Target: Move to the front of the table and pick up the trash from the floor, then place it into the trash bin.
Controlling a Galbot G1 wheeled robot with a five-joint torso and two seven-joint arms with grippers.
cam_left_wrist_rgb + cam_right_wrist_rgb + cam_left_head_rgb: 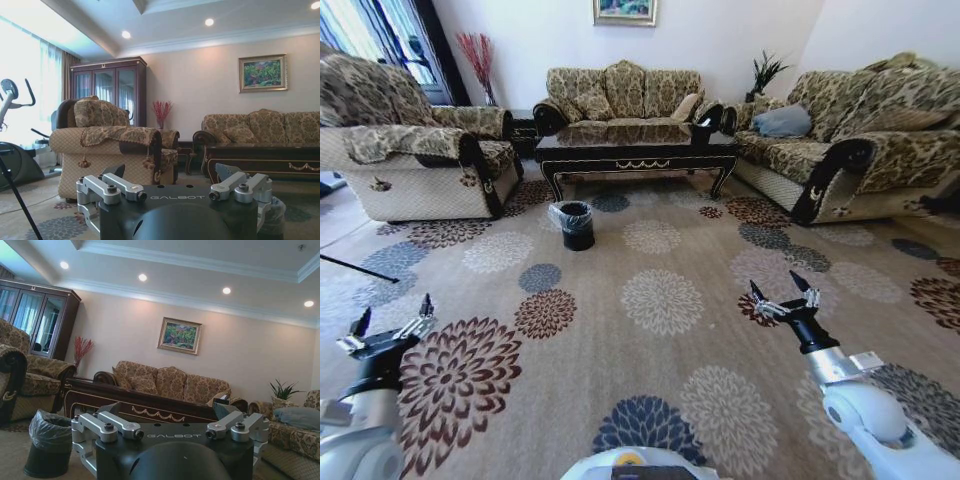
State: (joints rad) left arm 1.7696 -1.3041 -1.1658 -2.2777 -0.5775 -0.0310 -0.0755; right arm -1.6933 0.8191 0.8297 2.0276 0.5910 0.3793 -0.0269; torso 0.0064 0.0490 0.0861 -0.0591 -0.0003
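The dark glossy table [638, 150] stands far ahead between the sofas, its gold ornament facing me. The black trash bin [574, 223] with a clear liner sits on the patterned carpet floor [660, 300], in front of the table's left end. The right wrist view has the trash bin [47, 442] and table [145, 407] close together. The table [265, 160] also appears in the left wrist view. My left gripper [393, 312] and right gripper [775, 283] hover high above the carpet near me, both open and holding nothing. The trash is out of view.
A patterned armchair [410, 150] stands at the left. One sofa [625, 95] sits behind the table and another sofa [850, 140] at the right. A thin black rod [360, 268] slants down to the floor at the left. Open carpet stretches between me and the bin.
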